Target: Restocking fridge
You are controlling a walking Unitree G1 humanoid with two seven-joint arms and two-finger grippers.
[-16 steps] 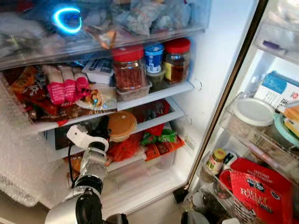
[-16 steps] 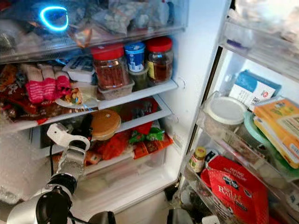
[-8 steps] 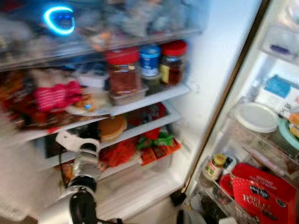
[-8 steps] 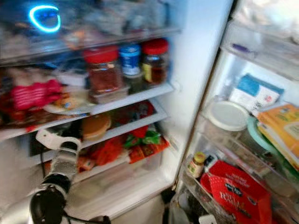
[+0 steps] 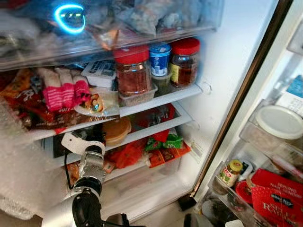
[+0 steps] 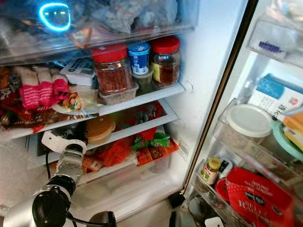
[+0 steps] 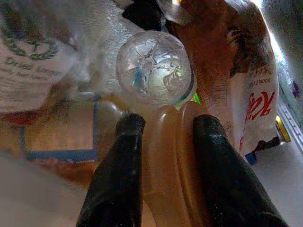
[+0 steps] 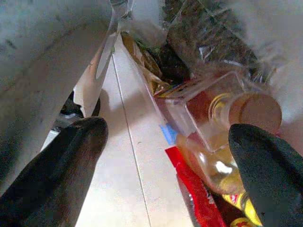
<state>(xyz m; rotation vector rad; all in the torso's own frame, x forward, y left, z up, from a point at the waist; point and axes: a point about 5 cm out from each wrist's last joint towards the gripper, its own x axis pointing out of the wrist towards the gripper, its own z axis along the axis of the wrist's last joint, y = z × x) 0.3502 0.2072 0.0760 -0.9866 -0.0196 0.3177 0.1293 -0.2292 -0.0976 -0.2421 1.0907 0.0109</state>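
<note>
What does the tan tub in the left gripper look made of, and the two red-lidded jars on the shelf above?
Tan tub: looks like translucent plastic, smooth and slightly glossy, light glowing through its ridged rim. Left gripper is clamped on that rim. Red-lidded jars: clear, contents showing, glass or hard plastic; lids probably plastic.

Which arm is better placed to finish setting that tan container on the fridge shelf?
Left. The left gripper is already inside the fridge, its fingers clamped on the tan container at the middle shelf. The right gripper is open, holding nothing.
</note>
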